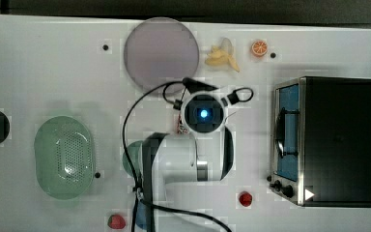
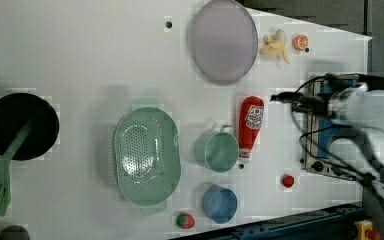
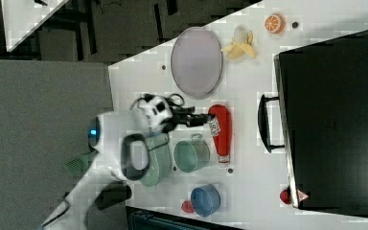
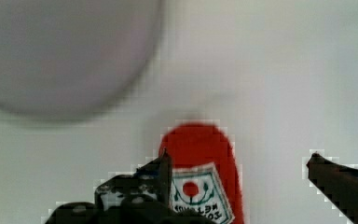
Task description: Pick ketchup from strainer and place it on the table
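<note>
I see the ketchup (image 2: 250, 127) lying on the table (image 2: 80, 60), at three o'clock from the strainer (image 2: 146, 156), my gripper (image 4: 237, 163) wide apart above it.

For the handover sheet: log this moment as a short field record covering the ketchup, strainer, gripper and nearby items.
ketchup: lying flat on the table, outside the strainer, cap toward the left view's bottom
strainer: nothing inside it, standing on the table at the left view's left of the green cup
gripper: open, above the ketchup, not gripping it
green cup: beside the ketchup
blue cup: near the table edge
plate: beyond the ketchup's base end
task state: ketchup placed and released
</note>
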`<state>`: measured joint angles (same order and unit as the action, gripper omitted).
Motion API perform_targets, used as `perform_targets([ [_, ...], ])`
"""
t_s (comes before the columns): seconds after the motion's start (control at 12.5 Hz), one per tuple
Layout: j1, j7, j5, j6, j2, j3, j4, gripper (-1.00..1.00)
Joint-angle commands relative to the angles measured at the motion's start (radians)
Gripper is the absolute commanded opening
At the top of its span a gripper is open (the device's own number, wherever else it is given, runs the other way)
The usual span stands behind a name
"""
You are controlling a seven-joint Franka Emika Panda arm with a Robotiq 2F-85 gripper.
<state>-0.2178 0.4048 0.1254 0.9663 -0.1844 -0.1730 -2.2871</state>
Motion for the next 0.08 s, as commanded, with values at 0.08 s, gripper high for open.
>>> perform_targets([
  [0.08, -0.001, -0.108, -0.004, -0.19, 0.11, -0.006, 0.189, 1.0],
])
